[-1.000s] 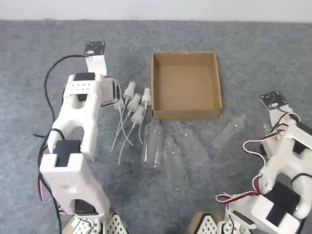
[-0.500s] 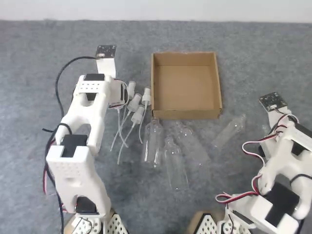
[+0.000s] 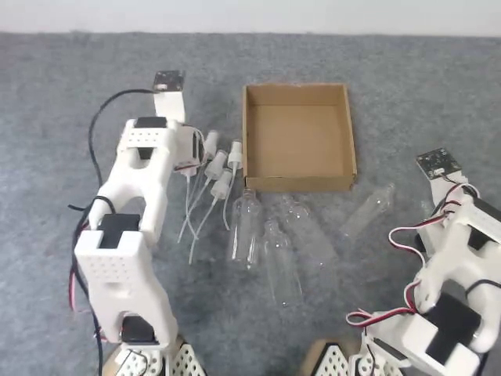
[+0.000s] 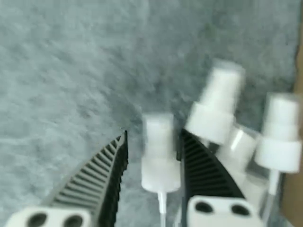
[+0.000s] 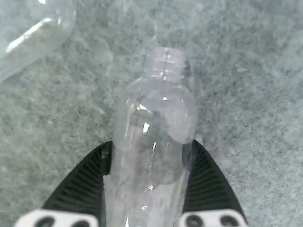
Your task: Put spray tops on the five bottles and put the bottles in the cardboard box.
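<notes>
Spray tops (image 3: 217,163): where are they?
- Clustered on the grey carpet (image 3: 63,78), just beside the cardboard box (image 3: 297,183). My left gripper (image 4: 153,134) has its fingers spread, with 1 spray top (image 4: 160,156) lying between them, unsqueezed.

And your right side?
- My right gripper (image 5: 150,145) pinches a clear bottle (image 5: 151,118) from both sides. It lies flat on the carpet.

Other bottles?
- 3 bottles (image 3: 244,227) lie before the box, and a 4th bottle (image 3: 368,210) lies apart, nearer my right arm.
</notes>
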Motion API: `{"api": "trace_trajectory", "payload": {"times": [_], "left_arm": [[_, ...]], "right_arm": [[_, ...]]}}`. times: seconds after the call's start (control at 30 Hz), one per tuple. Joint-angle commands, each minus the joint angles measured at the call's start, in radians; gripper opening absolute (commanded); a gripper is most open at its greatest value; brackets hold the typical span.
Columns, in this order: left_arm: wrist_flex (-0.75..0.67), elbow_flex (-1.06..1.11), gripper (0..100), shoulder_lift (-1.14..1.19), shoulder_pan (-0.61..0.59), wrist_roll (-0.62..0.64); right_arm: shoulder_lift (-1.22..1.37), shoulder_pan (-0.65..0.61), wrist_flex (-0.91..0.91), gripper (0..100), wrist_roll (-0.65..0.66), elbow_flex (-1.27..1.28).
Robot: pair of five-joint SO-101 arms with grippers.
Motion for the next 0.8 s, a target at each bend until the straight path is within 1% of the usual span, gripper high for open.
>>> {"api": "trace_trajectory", "payload": {"times": [0.0,0.1,0.27,0.43,0.5,0.63,0.7,0.77], "left_arm": [[0.031,-0.102,16,-0.005,-0.012,-0.008],[0.058,-0.159,16,0.034,-0.008,-0.043],[0.109,-0.222,16,0.124,-0.014,-0.041],[0.210,-0.274,15,0.153,-0.014,-0.049],[0.226,-0.278,11,0.152,-0.014,-0.054],[0.226,-0.278,1,0.153,-0.014,-0.120],[0.233,-0.277,1,0.144,-0.014,-0.127],[0.275,-0.297,1,0.123,-0.015,-0.129]], "right_arm": [[-0.007,0.008,-0.004,1.3,0.015,0.002],[-0.007,0.008,-0.002,1.3,0.015,0.002],[-0.007,0.008,-0.001,1.3,0.015,0.002],[-0.007,0.008,-0.001,1.3,0.015,0.002],[-0.007,0.008,-0.001,1.3,0.015,0.002],[-0.007,0.010,0.001,1.3,0.009,0.002],[-0.007,0.025,0.001,1.3,0.009,0.002],[-0.008,0.045,0.001,1.3,0.009,0.002]]}}
